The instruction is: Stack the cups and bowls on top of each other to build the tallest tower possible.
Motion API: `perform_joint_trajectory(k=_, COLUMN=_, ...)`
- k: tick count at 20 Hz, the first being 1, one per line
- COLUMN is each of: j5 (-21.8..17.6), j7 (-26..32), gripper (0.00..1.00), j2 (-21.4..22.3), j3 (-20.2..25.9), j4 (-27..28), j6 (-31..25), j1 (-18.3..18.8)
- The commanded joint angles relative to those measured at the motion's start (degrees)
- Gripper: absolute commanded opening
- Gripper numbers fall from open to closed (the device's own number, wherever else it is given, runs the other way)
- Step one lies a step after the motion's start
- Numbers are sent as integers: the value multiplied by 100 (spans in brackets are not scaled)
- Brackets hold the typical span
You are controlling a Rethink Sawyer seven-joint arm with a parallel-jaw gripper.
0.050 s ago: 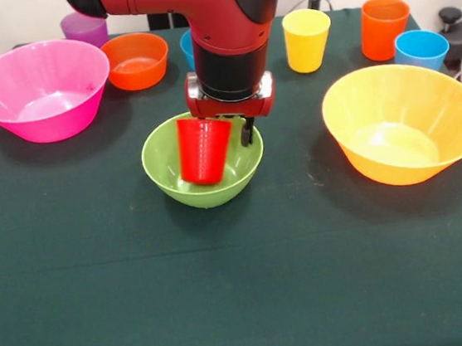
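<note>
A dark green cloth covers the table, with a pale wall behind. No writing is legible. The red and black arm's gripper pinches the rim of a red cup, hanging upright in a green bowl at mid-table. A pink bowl sits near one far corner, a yellow-orange bowl by the opposite edge. Along the far edge stand a purple cup, small orange bowl, yellow cup, orange cup and light blue cup.

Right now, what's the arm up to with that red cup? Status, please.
Gripper shut on red cup, fingers at its rim. Cup upright, low inside green bowl. Nothing in the way; other cups and bowls stand apart.
</note>
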State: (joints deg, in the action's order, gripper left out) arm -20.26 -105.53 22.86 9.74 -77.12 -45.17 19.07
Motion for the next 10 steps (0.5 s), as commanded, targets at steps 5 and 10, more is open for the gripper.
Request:
perform_joint_trajectory(k=5, j5=-382, j7=199, gripper=100, j2=-336, j3=111, j4=35, j6=200, j1=-98)
perform_joint_trajectory(k=10, j5=-298, j7=254, gripper=100, j2=-161, j3=139, j4=-81, j6=68, j1=-69)
